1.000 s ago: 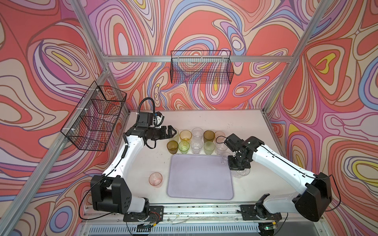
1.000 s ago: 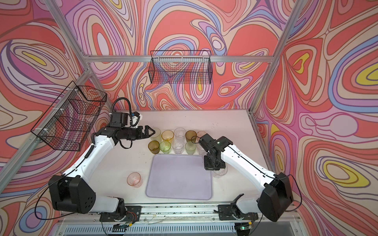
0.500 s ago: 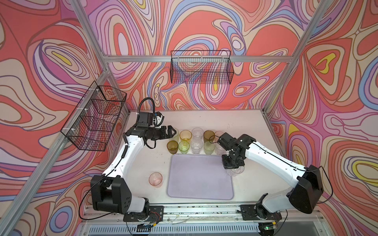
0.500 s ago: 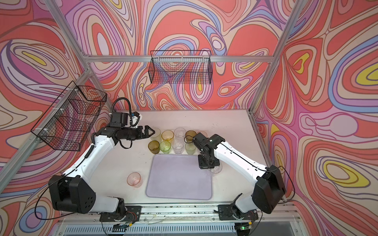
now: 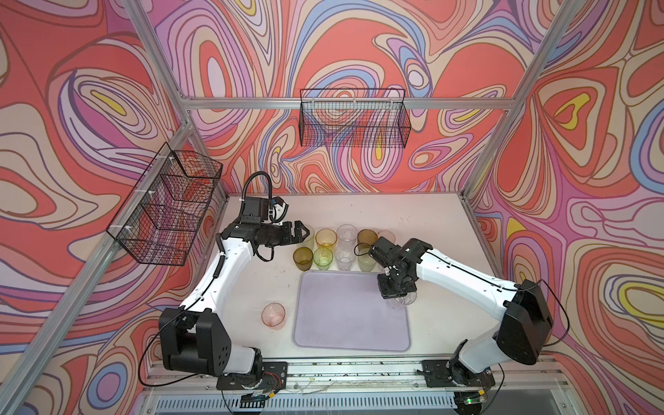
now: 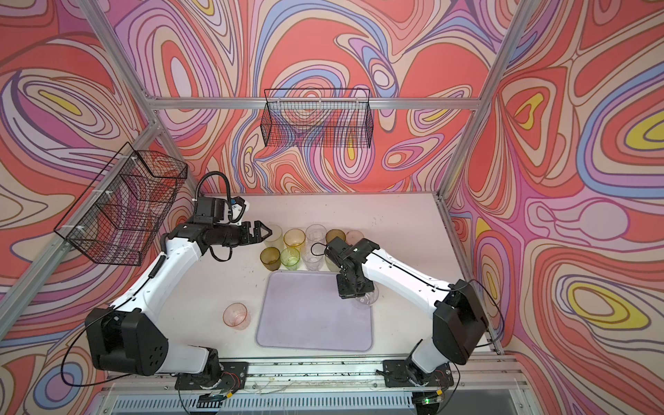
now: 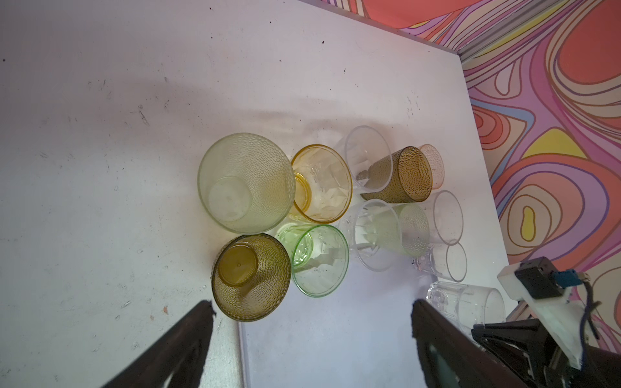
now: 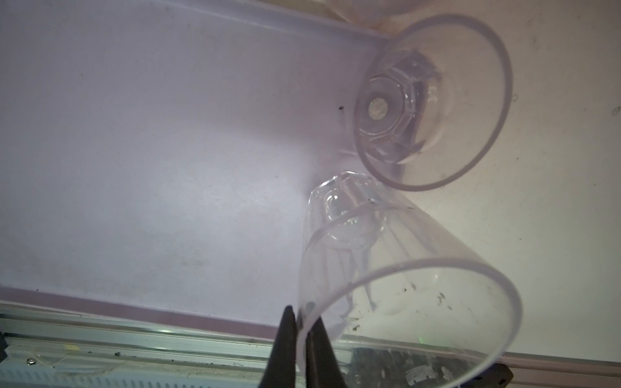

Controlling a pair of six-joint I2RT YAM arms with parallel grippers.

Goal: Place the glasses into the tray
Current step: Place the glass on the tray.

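Observation:
The lilac tray point(image 5: 352, 316) point(image 6: 312, 316) lies front centre. Over its right edge my right gripper point(image 5: 393, 291) point(image 6: 354, 291) is shut on the rim of a clear glass point(image 5: 403, 301) point(image 8: 403, 285), which hangs tilted; the fingertips point(image 8: 289, 322) pinch the rim. Several glasses point(image 5: 334, 248) point(image 6: 301, 248) stand bunched behind the tray. My left gripper point(image 5: 303, 231) point(image 7: 312, 312) is open and empty beside the pale frosted green glass point(image 7: 245, 183), near the olive-brown one point(image 7: 250, 277). A pink glass point(image 5: 273, 315) stands alone left of the tray.
Black wire baskets hang on the left wall point(image 5: 169, 212) and the back wall point(image 5: 354, 118). Another clear glass point(image 8: 433, 100) stands close by the tray's far right corner. An aluminium rail point(image 5: 341, 370) runs along the table's front edge.
My right arm has swung left, carrying the clear glass from the table right of the tray to over the tray's right edge. The left arm has not moved.

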